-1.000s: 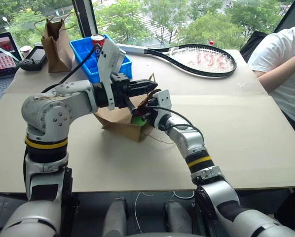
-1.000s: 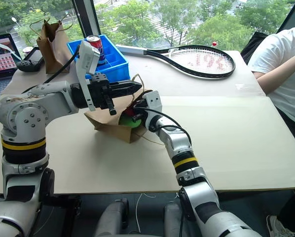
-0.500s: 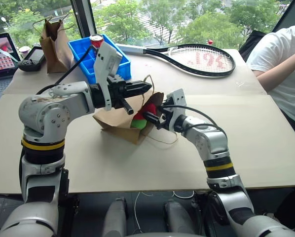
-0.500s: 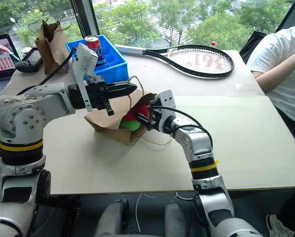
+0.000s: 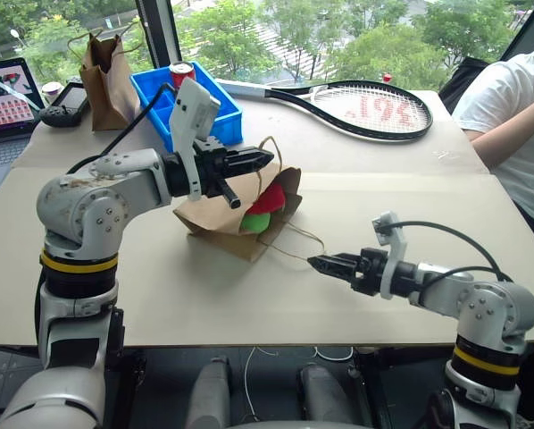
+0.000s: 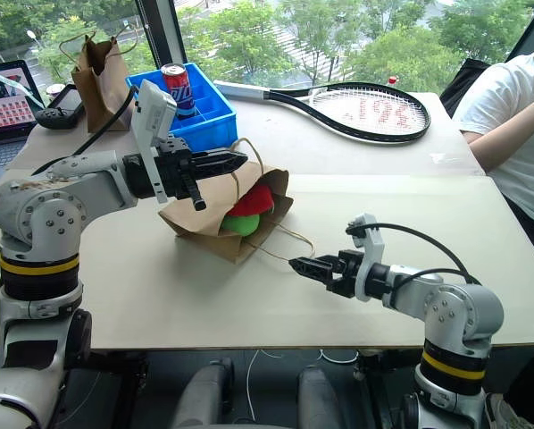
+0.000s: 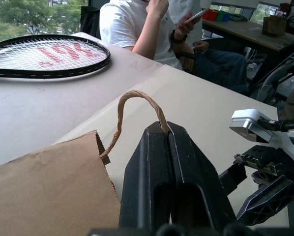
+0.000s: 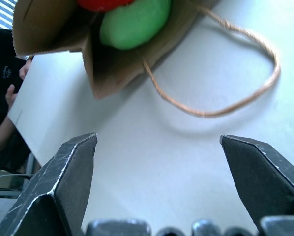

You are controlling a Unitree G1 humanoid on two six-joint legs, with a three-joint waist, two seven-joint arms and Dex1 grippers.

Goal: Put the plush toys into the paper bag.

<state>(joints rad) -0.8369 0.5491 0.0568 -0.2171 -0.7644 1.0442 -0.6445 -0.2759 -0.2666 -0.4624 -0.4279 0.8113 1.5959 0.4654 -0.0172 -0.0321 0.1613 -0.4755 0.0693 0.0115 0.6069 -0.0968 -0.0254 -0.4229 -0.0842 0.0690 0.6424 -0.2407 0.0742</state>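
The wide paper bag [image 5: 218, 214] lies on its side on the table, mouth toward my right arm. Both plush toys sit just inside the mouth, the red chili [image 5: 269, 198] on top of the light green creature [image 5: 256, 221]. My left gripper [image 5: 265, 158] is shut on the bag's upper twine handle [image 7: 132, 96] and holds the mouth up. The lower handle [image 8: 245, 98] lies loose on the table. My right gripper [image 5: 313, 263] hovers a short way in front of the mouth, pointing at it, open and empty.
A narrower, taller paper bag [image 5: 106, 67] stands at the back left beside a blue bin [image 5: 204, 107] holding a soda can [image 5: 179, 73]. A tennis racket [image 5: 365, 105] lies at the back. A laptop [image 5: 4, 89] sits far left. A person [image 5: 508, 98] sits at the right edge.
My right gripper opened at the bag's mouth, left the red chili inside, and drew back toward the table's front right. The left gripper kept still on the handle.
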